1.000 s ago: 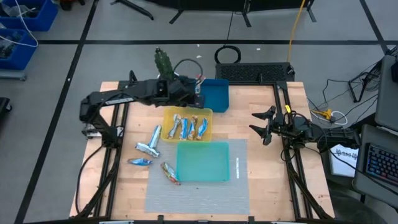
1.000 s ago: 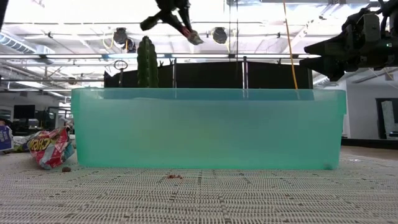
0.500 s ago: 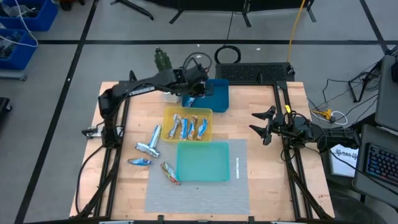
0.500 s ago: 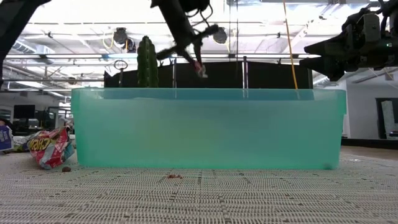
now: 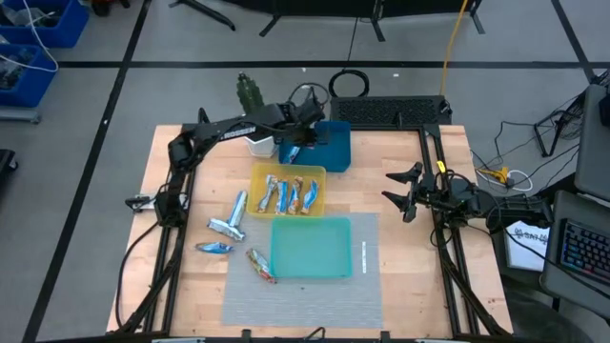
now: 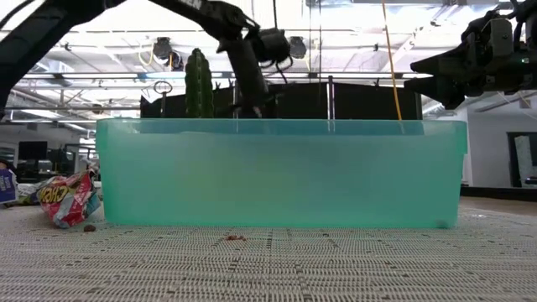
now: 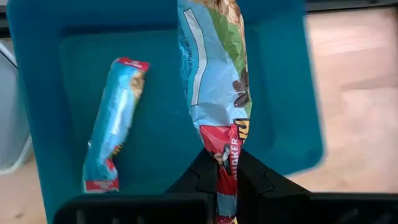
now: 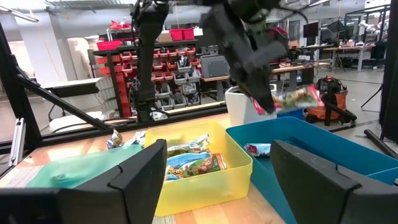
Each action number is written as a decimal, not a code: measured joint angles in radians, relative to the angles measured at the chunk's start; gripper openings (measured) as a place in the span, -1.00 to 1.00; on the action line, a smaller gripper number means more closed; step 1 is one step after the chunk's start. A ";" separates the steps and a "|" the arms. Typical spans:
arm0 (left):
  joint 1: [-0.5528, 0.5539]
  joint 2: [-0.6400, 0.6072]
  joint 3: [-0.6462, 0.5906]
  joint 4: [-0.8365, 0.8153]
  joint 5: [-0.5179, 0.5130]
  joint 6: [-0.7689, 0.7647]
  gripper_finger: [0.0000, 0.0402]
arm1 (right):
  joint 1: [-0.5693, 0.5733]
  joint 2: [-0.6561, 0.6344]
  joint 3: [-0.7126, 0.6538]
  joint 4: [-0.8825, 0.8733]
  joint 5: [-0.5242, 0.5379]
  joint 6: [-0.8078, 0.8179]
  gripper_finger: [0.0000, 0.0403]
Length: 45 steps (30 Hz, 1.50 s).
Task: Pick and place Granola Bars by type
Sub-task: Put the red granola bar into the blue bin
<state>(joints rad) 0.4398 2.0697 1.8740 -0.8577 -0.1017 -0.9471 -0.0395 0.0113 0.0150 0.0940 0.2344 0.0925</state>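
My left gripper (image 7: 225, 163) is shut on a granola bar (image 7: 214, 68) with a light-blue wrapper and red ends, above the blue tray (image 5: 334, 152) at the table's far side. One more bar (image 7: 115, 127) lies flat on that tray's floor. The yellow tray (image 5: 259, 195) holds several bars (image 5: 289, 195). Three more bars (image 5: 229, 214) lie loose on the wood at the left. The teal tray (image 5: 310, 250) stands in front. My right gripper (image 5: 396, 191) waits open at the table's right edge. My left gripper pinches the bar's red end (image 7: 224, 140) between its two fingers. The fingers slant down from above and from the table's left, and they lie along the bar. The bar sticks out past the fingertips (image 8: 292, 98), clear of the blue tray.
A white cup (image 5: 259, 145) and a small cactus (image 5: 250, 92) stand just left of the blue tray. A grey mesh mat (image 5: 305, 295) lies under the teal tray. In the low view the teal tray's wall (image 6: 281, 172) hides the table behind it.
My left gripper has sunk toward the blue tray and reached farther toward the table's far right, with its arm stretching out. It stays shut on the bar, which has come down with it.
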 joint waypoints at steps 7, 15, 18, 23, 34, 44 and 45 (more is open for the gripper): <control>0.009 0.087 0.000 0.017 0.003 0.038 -0.89 | 0.000 0.000 0.000 0.000 0.000 0.000 0.38; 0.010 0.156 0.000 0.074 0.018 0.040 -0.89 | 0.000 0.000 0.000 0.000 0.000 0.000 0.38; 0.013 0.168 0.000 0.079 0.016 0.041 -0.89 | 0.000 0.000 0.000 0.000 0.000 0.000 0.38; 0.019 0.169 -0.028 0.100 0.017 0.035 -0.89 | 0.000 0.000 0.000 0.000 0.000 0.000 0.38; 0.021 0.170 -0.115 0.104 0.024 0.029 -0.89 | 0.000 0.000 0.000 0.000 0.000 0.000 0.38; 0.022 0.169 -0.122 0.135 0.031 0.023 -0.66 | 0.000 0.000 0.000 0.000 0.000 0.000 0.38; 0.022 0.169 -0.122 0.139 0.036 0.029 -0.59 | 0.000 0.000 0.000 0.000 0.000 0.000 0.38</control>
<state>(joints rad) 0.4618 2.2391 1.7519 -0.7183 -0.0659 -0.9182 -0.0397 0.0116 0.0151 0.0937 0.2344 0.0925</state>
